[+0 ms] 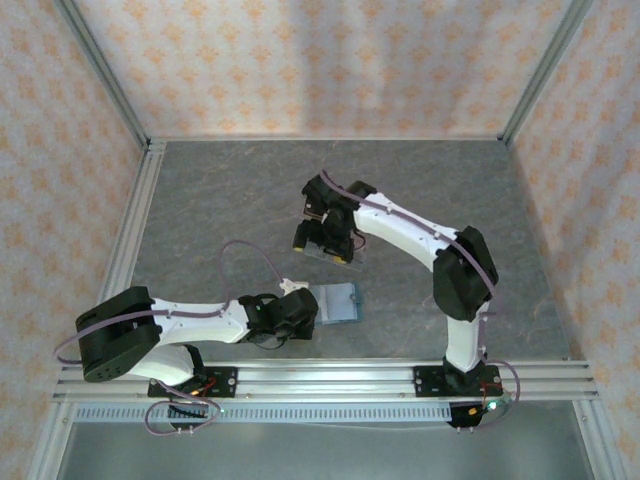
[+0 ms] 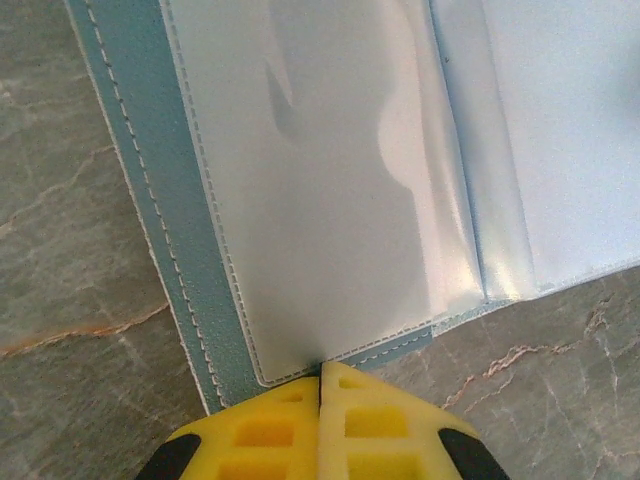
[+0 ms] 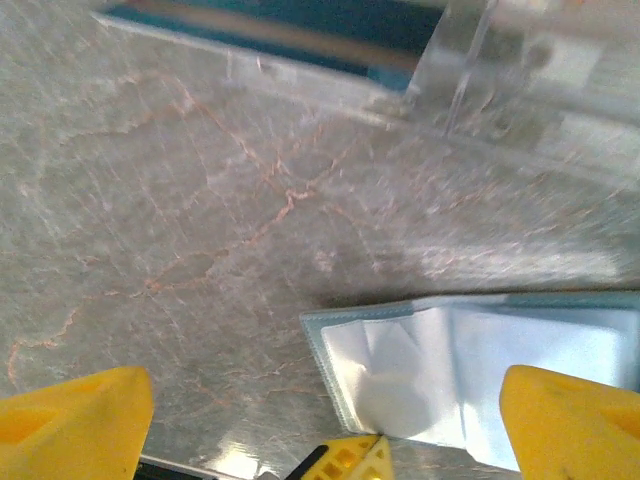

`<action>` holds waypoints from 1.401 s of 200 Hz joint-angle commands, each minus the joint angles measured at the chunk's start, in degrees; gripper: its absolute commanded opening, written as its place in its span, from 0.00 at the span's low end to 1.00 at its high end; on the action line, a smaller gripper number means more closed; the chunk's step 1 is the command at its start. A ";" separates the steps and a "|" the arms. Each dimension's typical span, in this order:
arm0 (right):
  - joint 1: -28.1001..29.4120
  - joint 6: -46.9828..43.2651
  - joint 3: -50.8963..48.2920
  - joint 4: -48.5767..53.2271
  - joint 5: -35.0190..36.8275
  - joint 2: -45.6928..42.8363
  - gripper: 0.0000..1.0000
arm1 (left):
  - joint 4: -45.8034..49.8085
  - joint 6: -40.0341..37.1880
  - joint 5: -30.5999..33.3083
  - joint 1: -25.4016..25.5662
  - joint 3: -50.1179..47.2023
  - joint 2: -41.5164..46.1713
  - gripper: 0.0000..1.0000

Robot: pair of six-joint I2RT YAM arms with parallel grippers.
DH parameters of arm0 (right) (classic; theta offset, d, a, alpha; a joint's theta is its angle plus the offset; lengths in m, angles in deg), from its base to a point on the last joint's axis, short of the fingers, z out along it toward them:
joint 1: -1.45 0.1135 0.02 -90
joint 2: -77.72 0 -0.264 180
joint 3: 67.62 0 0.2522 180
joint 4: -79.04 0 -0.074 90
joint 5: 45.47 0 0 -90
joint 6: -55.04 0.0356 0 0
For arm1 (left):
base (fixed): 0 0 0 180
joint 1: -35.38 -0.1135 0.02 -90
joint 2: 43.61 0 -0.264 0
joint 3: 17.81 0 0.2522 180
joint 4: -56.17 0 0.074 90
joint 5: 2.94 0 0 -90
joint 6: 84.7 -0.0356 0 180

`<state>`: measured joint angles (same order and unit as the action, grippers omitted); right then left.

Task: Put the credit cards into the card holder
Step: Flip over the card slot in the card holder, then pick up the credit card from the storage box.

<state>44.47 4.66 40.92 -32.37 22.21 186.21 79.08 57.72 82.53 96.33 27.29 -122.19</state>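
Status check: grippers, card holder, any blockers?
Left gripper shut, tips at card holder near edge. Right gripper open, empty, above the table. Holder lies open, visible sleeve empty. Clear rack apart from holder, not in the way.

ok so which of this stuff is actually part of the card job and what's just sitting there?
Job:
- card holder, open flat
- dark flat piece, probably a card, blurred
- left gripper, shut at the holder's edge
- right gripper, open

- clear plastic rack, holding that dark piece

Just there:
- marbled table
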 commanded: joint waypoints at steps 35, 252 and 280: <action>-5.33 -12.23 3.91 12.32 10.24 -5.15 0.67 | 7.74 -1.61 -0.93 -1.76 0.14 6.94 0.05; -6.60 -40.18 11.52 14.89 12.66 3.64 0.24 | 8.50 -3.42 -16.46 -12.30 12.64 -1.02 0.06; -6.62 -41.25 11.83 14.87 12.80 4.59 0.24 | 8.29 -3.96 -16.84 -13.51 10.11 -0.76 0.06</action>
<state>37.76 -34.40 50.56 -19.23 34.45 189.92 88.46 54.70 66.92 83.78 39.50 -123.35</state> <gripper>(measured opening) 0.243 0.058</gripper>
